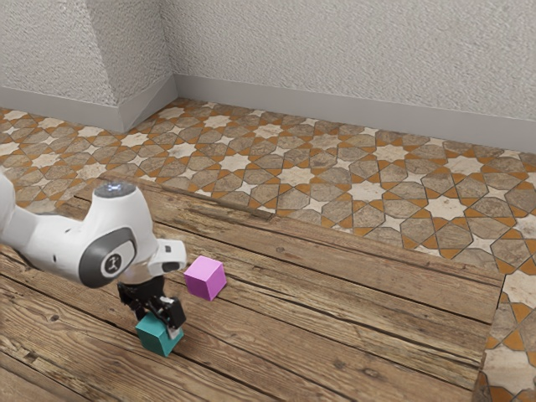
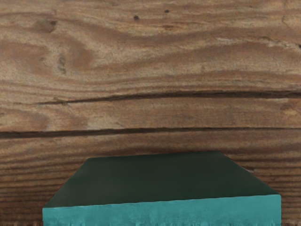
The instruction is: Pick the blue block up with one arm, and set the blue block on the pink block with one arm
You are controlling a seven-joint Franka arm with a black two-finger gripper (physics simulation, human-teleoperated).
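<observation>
The blue block (image 1: 157, 337), a teal cube, rests on the wooden table near its front at the exterior view's left. My gripper (image 1: 159, 318) comes straight down onto it, one black finger on each side of the cube's top, shut on it. In the wrist view the blue block (image 2: 162, 188) lies just under my hand, its top face in shadow. The pink block (image 1: 205, 278) stands on the table a short way behind the blue one and toward the exterior view's right, apart from it and from my gripper.
The table (image 1: 335, 310) is made of rough wooden planks and stretches toward the exterior view's right. Its far edge runs diagonally, with patterned floor tiles (image 1: 352, 176) beyond it. My white arm (image 1: 75, 243) comes in from the left.
</observation>
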